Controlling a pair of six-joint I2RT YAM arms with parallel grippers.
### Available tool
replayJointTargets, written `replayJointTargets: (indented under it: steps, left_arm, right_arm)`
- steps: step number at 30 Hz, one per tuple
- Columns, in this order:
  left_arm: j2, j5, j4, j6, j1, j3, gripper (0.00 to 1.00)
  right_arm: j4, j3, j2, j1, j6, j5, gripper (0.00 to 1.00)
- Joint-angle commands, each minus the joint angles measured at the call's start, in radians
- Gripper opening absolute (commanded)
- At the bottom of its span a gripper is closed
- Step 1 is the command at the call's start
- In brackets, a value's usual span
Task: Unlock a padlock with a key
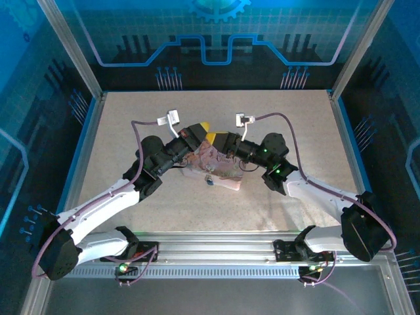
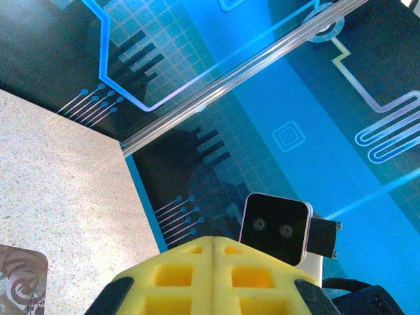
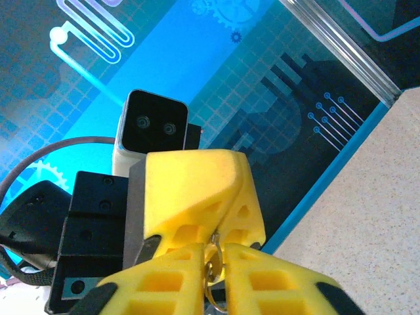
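Observation:
A thin metal key on a wire ring hangs in the air between the two grippers, over the pink tin. My left gripper is shut, its yellow fingers pinching the key's upper end. My right gripper comes in from below with its yellow fingers closing on the ring from both sides. The small bluish padlock sits at the front edge of the tin, below both grippers. In the left wrist view the left gripper shows its pads pressed together, and the key is hidden there.
The tin lies at the middle of the speckled table; one of its corners shows in the left wrist view. Blue walls and aluminium posts enclose the table. Each arm's wrist camera is close to the other's fingers.

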Motion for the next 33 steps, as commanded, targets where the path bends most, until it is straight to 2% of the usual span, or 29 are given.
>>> replayJointTargets:
  steps: [1,5,8,9,10,11,16,19,23,27,30,33]
  left_arm:
    - [0.000,-0.012,0.044,0.004,-0.010,0.017,0.00]
    - [-0.015,-0.028,0.020,0.021,-0.009,0.018,0.00]
    - [-0.043,-0.046,-0.036,0.057,-0.010,0.027,0.02]
    - [-0.051,-0.053,-0.058,0.064,-0.009,0.031,0.08]
    - [-0.062,-0.064,-0.087,0.068,-0.009,0.036,0.20]
    - [-0.074,-0.074,-0.118,0.072,-0.010,0.043,0.27]
    - [-0.138,-0.133,-0.388,0.121,-0.008,0.120,0.50]
    - [-0.165,-0.172,-0.607,0.120,-0.004,0.199,0.57]
    - [-0.162,-0.186,-0.883,0.022,0.011,0.317,0.61]
    - [-0.125,-0.152,-1.103,-0.123,0.023,0.436,0.62]
    - [-0.093,-0.100,-1.179,-0.213,0.025,0.487,0.62]
    - [-0.072,-0.040,-1.169,-0.287,0.025,0.494,0.60]
  right_arm:
    - [0.023,0.027,0.011,0.008,-0.002,-0.007,0.09]
    - [-0.030,0.020,-0.011,0.008,-0.037,-0.001,0.01]
    - [-0.136,0.026,-0.050,0.010,-0.108,0.010,0.00]
    - [-0.179,0.033,-0.061,0.013,-0.140,0.015,0.00]
    - [-0.245,0.044,-0.078,0.015,-0.182,0.024,0.00]
    - [-0.321,0.058,-0.094,0.020,-0.234,0.036,0.00]
    - [-0.742,0.193,-0.144,0.059,-0.558,0.149,0.00]
    - [-0.920,0.262,-0.147,0.078,-0.732,0.248,0.00]
    - [-1.057,0.334,-0.142,0.108,-0.951,0.400,0.00]
    - [-1.080,0.369,-0.142,0.136,-1.142,0.544,0.00]
    - [-1.050,0.372,-0.144,0.169,-1.274,0.620,0.00]
    - [-1.015,0.368,-0.134,0.223,-1.404,0.703,0.00]
